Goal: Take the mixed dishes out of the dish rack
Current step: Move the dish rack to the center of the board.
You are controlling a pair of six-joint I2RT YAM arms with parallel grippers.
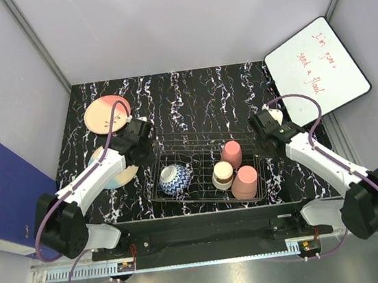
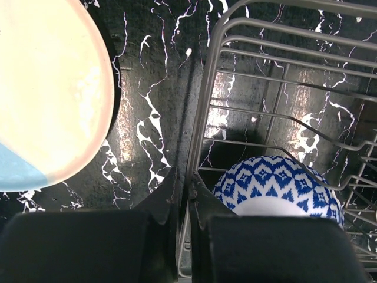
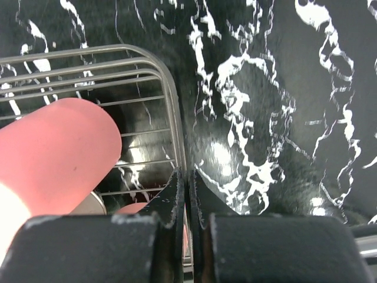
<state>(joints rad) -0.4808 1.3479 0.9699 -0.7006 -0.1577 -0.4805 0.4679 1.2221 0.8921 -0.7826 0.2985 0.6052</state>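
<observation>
The wire dish rack (image 1: 200,144) sits mid-table. In it are a blue-and-white bowl (image 1: 176,180), a cream cup (image 1: 223,174) and two pink cups (image 1: 231,154) (image 1: 244,182). My left gripper (image 2: 185,186) is shut on the rack's left rim wire (image 2: 203,106), with the bowl (image 2: 277,180) just inside. My right gripper (image 3: 187,183) is shut on the right rim wire (image 3: 171,100), beside a pink cup (image 3: 53,153). A pink-and-cream plate (image 1: 106,113) lies on the table at the far left. A blue-and-cream plate (image 2: 47,100) lies nearer, partly under my left arm.
A whiteboard (image 1: 318,70) with red writing leans at the back right corner. A blue binder (image 1: 6,198) stands against the left wall. Black marbled tabletop (image 1: 190,96) shows behind the rack and to its right (image 3: 283,118).
</observation>
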